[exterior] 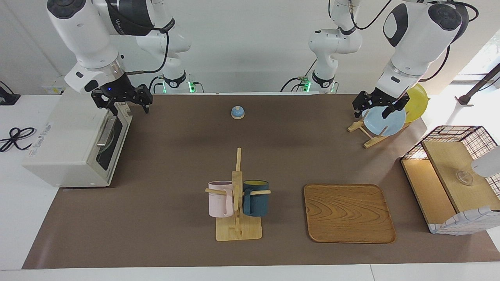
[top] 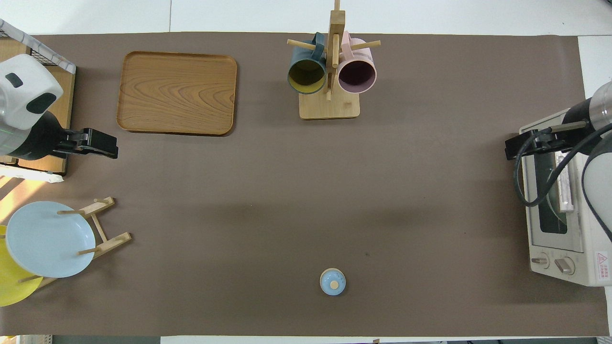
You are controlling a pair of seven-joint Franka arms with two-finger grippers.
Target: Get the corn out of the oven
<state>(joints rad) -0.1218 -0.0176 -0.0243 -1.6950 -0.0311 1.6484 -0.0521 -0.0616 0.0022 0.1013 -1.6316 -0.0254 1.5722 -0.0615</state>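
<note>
The cream-white oven (exterior: pixel 66 148) stands at the right arm's end of the table, also in the overhead view (top: pixel 559 248). Its dark glass door (exterior: pixel 111 146) is closed, with the silver bar handle (exterior: pixel 105 130) across it. The corn is hidden; I cannot see it through the glass. My right gripper (exterior: pixel 131 111) is open and hangs over the oven's top front edge, by the handle's end farther from the robots; it also shows in the overhead view (top: pixel 514 148). My left gripper (exterior: pixel 371 115) is open and empty, waiting over the plate rack.
A small blue dome (exterior: pixel 237 112) sits mid-table near the robots. A wooden mug rack (exterior: pixel 237 230) holds a pink mug (exterior: pixel 220 199) and a dark blue mug (exterior: pixel 256 198). A wooden tray (exterior: pixel 349 213), a plate rack (exterior: pixel 371 136) with blue and yellow plates, and a wire-and-wood basket (exterior: pixel 455 171) are toward the left arm's end.
</note>
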